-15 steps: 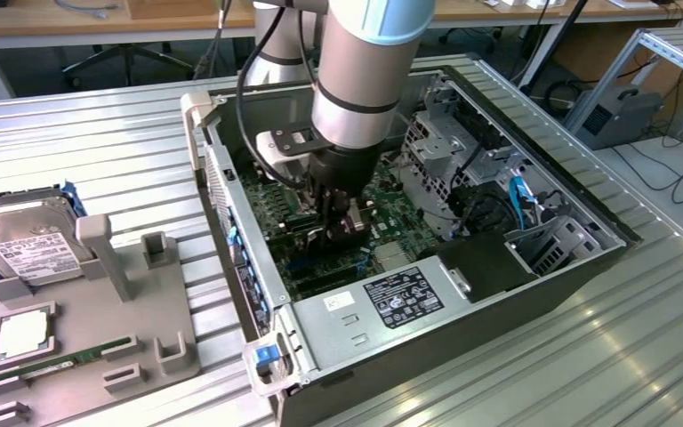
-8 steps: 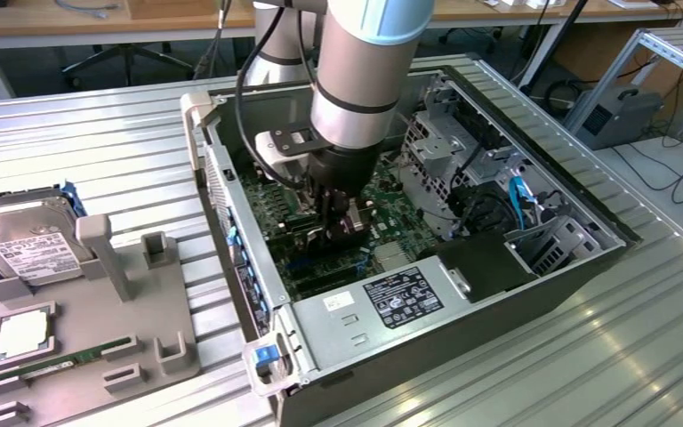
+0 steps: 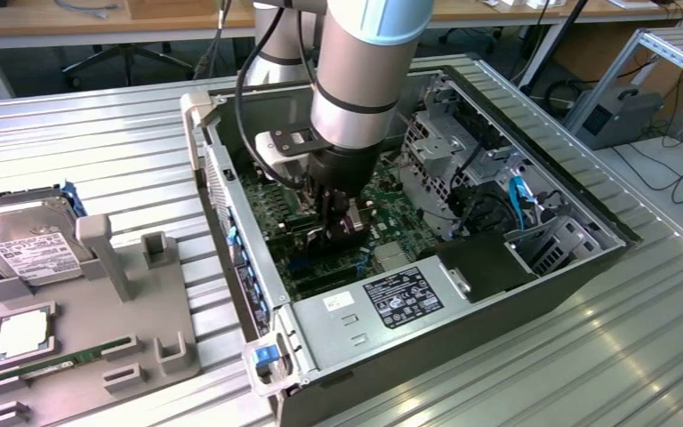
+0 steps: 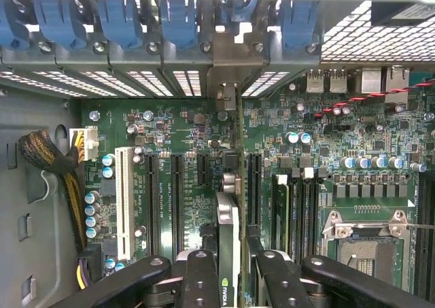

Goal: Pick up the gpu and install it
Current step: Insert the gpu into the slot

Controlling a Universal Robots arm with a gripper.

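Observation:
The gpu [image 4: 229, 219] stands on edge between my fingertips [image 4: 201, 281], a thin dark card with a green logo. Its silvery bracket [image 4: 228, 63] is at the row of rear slot openings under the blue clips. It runs along the motherboard [image 4: 183, 131], lined up with one of the black expansion slots [image 4: 253, 185]. I cannot tell how deep it sits. My gripper [image 4: 231, 284] is shut on the card's near end. In the exterior view my gripper [image 3: 337, 213] reaches down into the open computer case [image 3: 242, 258], low over the board.
A grey parts tray [image 3: 92, 329] on the exterior view's left holds a silver hard drive [image 3: 21, 242], a processor [image 3: 21, 334] and a green memory stick [image 3: 51, 365]. Inside the case are the power supply [image 3: 419, 289], a drive cage [image 3: 448, 151], loose cables [image 4: 47, 158] and memory modules [image 4: 299, 206].

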